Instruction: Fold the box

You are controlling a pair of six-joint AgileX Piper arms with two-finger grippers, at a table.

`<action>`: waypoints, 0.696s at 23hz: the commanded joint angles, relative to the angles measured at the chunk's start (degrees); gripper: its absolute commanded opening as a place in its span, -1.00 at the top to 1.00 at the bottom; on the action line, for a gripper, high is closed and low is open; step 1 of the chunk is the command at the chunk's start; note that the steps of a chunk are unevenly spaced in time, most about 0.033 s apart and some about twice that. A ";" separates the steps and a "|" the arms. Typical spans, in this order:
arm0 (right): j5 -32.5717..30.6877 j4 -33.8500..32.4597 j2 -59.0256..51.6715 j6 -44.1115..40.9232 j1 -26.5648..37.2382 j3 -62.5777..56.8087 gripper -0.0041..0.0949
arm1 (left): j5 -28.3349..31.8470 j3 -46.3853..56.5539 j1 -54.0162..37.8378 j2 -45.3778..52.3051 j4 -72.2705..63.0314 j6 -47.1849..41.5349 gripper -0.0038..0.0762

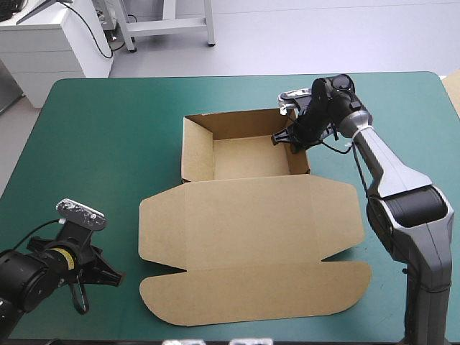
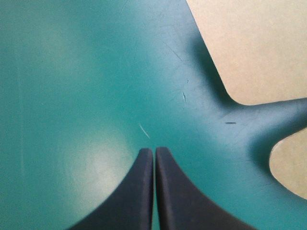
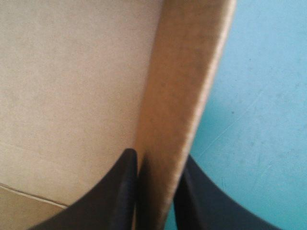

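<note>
Bright, even overhead light in the high view. In the left wrist view the box (image 2: 254,48) casts a soft shadow on the surface (image 2: 72,72); pale glare lies beside the left gripper (image 2: 154,150).

High overview, wrist close-ups on box (image 1: 251,223)

Teal-green table (image 1: 108,144), brown box (image 1: 251,215) at ctr, lid flat on it

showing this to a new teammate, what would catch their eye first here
The brown box in the middle of the teal-green table: an open tray on the far side, its lid flat toward the near edge. The right gripper is closing on the tray's right wall; the left gripper is shut over bare cover beside the lid's left flaps.
</note>
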State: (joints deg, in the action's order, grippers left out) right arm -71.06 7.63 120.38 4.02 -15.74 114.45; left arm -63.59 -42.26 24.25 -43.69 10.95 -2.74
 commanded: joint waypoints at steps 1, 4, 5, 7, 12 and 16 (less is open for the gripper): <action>0.57 0.06 -3.40 0.95 0.30 1.55 0.96 | 2.46 -1.31 0.38 0.15 0.92 -0.64 0.92; 0.80 0.46 -3.40 1.20 0.30 1.90 0.96 | 2.46 -1.31 0.38 0.15 0.92 -0.64 0.92; 1.08 0.18 -3.40 1.76 0.30 2.16 0.96 | 2.46 -1.31 0.38 0.15 0.92 -0.64 0.92; 1.08 -1.53 -3.40 2.74 0.30 3.46 0.96 | 2.46 -1.31 0.38 0.15 0.92 -0.64 0.92; 1.58 -17.55 -3.40 2.86 1.28 9.33 0.96 | 2.68 -1.31 0.38 0.15 0.70 -0.64 0.92; 1.58 -21.50 -3.40 2.70 8.91 14.39 0.96 | 1.89 -1.31 0.38 0.15 0.70 -0.64 0.92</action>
State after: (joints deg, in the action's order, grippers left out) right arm -71.25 -9.41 120.52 6.41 -11.38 125.00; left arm -63.20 -42.20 24.25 -43.69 11.07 -2.91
